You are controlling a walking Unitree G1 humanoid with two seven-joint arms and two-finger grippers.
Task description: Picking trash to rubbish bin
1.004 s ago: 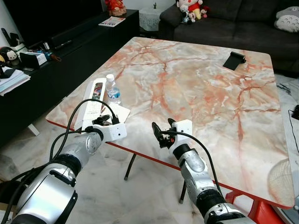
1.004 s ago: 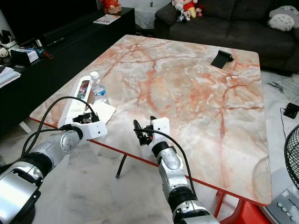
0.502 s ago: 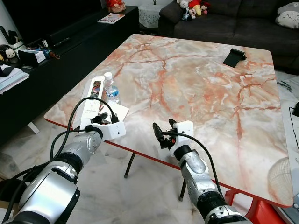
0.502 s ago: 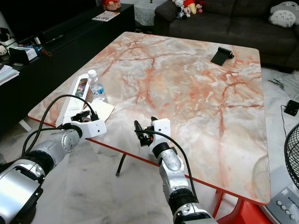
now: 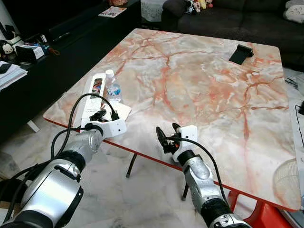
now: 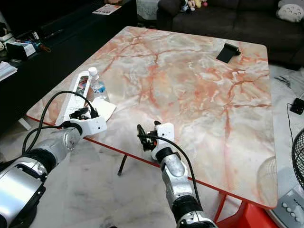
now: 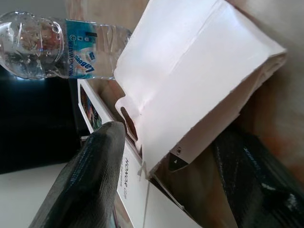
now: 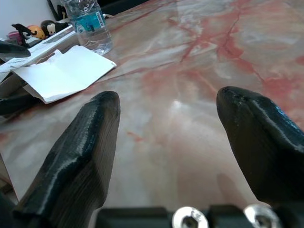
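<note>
— Where are the grippers?

— The left gripper (image 7: 161, 156) is spread wide at the table's (image 5: 199, 90) near-left corner, its fingers (image 7: 90, 175) flanking the folded white paper (image 7: 190, 85) (contact can't be made out). The right gripper (image 5: 166, 137) hangs parted over the near edge, holding nothing.

— And beyond that?

— A water bottle (image 5: 113, 90) stands just beside the paper, next to a long white box (image 5: 92, 102) partly hidden by the left arm — a dark object (image 5: 239, 53) lies far off, too small to identify
</note>
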